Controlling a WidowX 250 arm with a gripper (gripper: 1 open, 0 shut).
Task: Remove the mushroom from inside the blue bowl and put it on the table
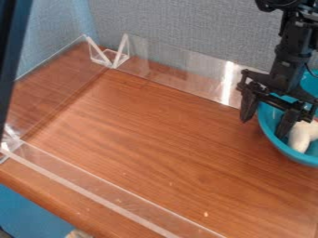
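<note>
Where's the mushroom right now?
Camera view, right edge: the mushroom is inside the blue bowl, just below the gripper.
</note>
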